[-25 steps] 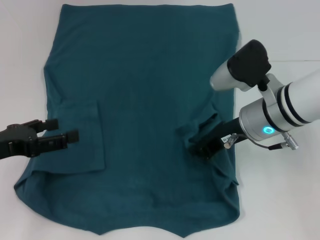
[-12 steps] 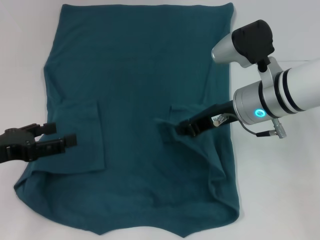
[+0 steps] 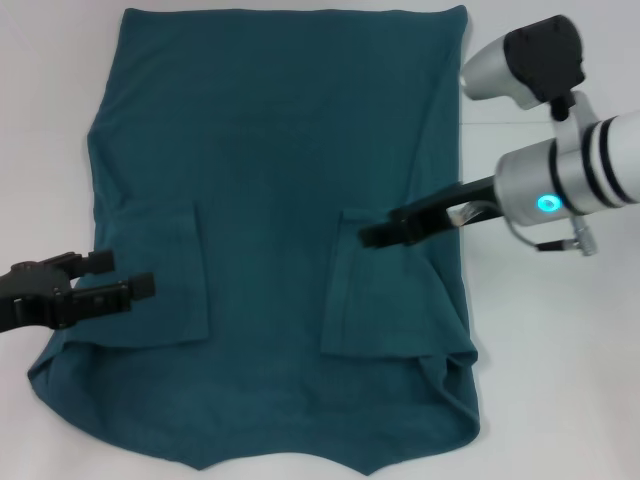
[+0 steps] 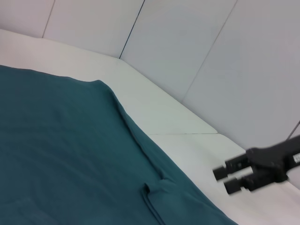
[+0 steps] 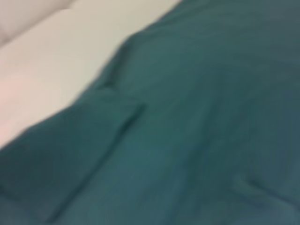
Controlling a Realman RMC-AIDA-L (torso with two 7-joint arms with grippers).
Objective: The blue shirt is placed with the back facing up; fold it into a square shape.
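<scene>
Both sleeves of the blue shirt (image 3: pixel 280 200) now lie folded inward on its back; the shirt is spread flat on the white table (image 3: pixel 560 400). A second ago my right gripper (image 3: pixel 372 237) was pinching the right sleeve (image 3: pixel 385 300) and carrying it in; now the sleeve lies flat and released, and my gripper hangs just above its top edge, its jaws parting. My left gripper (image 3: pixel 125 276) is still at the left edge, jaws apart, empty. I judge the side folds come next.
</scene>
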